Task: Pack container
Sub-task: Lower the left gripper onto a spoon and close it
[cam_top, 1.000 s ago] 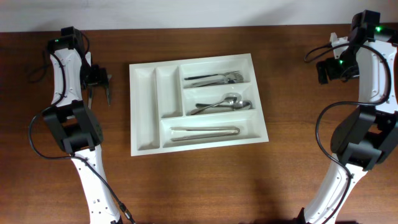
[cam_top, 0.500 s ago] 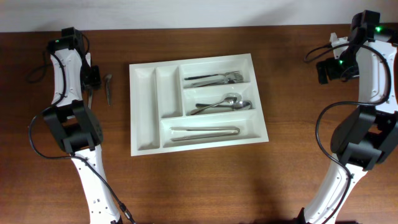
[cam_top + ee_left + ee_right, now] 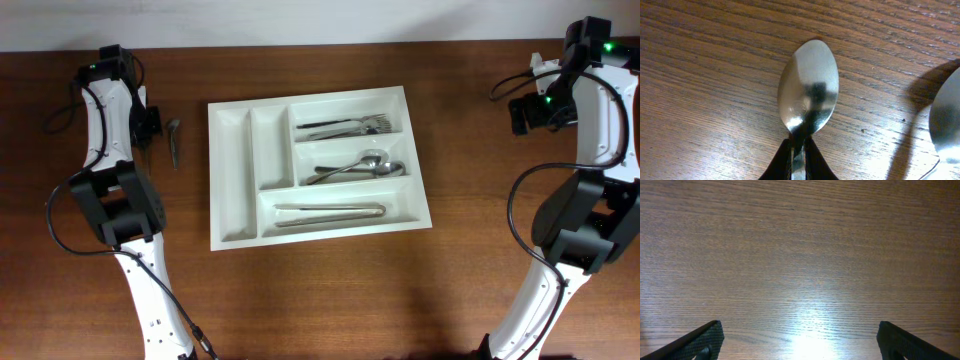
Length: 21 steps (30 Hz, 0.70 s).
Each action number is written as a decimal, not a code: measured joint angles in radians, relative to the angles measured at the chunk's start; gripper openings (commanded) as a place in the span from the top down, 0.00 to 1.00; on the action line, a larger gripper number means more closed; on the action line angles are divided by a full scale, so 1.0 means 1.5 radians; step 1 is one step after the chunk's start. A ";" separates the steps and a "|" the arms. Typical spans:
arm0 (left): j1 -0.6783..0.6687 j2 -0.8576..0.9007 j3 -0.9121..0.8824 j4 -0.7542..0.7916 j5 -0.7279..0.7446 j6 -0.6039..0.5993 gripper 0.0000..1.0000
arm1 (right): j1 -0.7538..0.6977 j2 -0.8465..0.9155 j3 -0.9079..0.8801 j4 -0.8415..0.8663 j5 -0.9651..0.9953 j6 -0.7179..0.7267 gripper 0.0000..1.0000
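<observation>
Two robot arms stand at a brown wooden table point(image 3: 320, 290). The left gripper point(image 3: 798, 159) has its fingers point(image 3: 782, 162) squeezed together on the thin neck of a spoon point(image 3: 809, 85). This spoon lies on the wood, and its round end points away from the fingers. The shiny edge of a second spoon point(image 3: 946, 120) shows just to the right of it, not touching it.

From above, the left gripper point(image 3: 150, 128) is at the far left side of the table. The container point(image 3: 232, 170), a big white tray, sits in the middle of the table, to the right of that gripper and apart from it. Its far right box holds forks point(image 3: 350, 126). The box just nearer holds spoons point(image 3: 362, 165). The long near box holds tongs point(image 3: 330, 211).

The right gripper point(image 3: 800, 340) is over bare wood at the far right side. Its fingers are wide apart, and only wood shows between them.
</observation>
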 measured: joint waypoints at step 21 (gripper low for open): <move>-0.019 0.000 0.139 -0.133 0.060 0.000 0.96 | 0.000 0.000 0.000 0.000 0.000 0.000 0.01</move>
